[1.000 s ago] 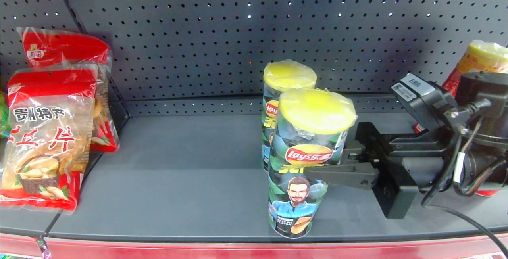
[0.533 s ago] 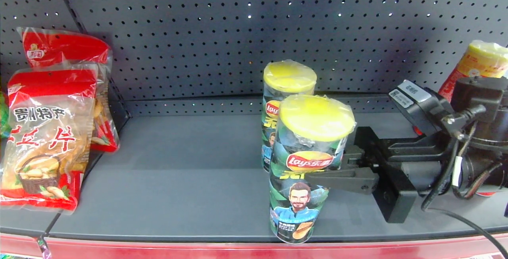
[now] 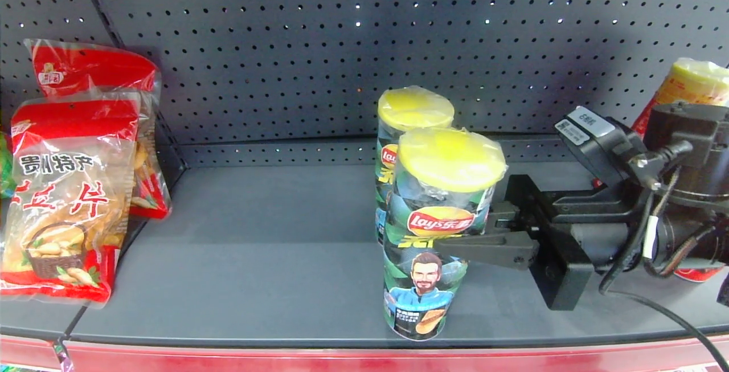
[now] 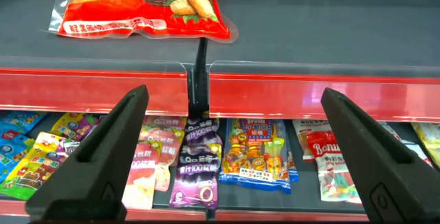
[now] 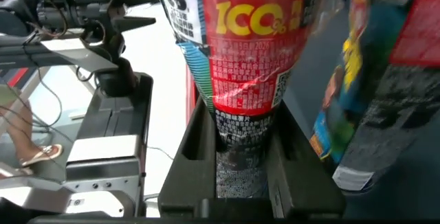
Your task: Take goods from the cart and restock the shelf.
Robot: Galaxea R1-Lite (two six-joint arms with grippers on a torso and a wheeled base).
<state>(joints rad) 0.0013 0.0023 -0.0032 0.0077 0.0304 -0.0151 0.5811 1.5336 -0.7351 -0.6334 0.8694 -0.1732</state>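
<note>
A green chip can with a yellow lid stands upright at the shelf's front edge, right in front of a second, matching can. My right gripper comes in from the right and is shut on the front can at mid-height. In the right wrist view the held can sits between the two fingers of the right gripper, with the second can beside it. My left gripper is open and holds nothing, below the shelf's red front lip.
Red snack bags lean at the shelf's left end, one also in the left wrist view. Another yellow-lidded can stands behind my right arm. The grey shelf board is bare between bags and cans. Candy packets fill the lower shelf.
The held can dipped toward the shelf's front edge half a second ago, then came back up and a little left with my right gripper. Nothing else moved.
</note>
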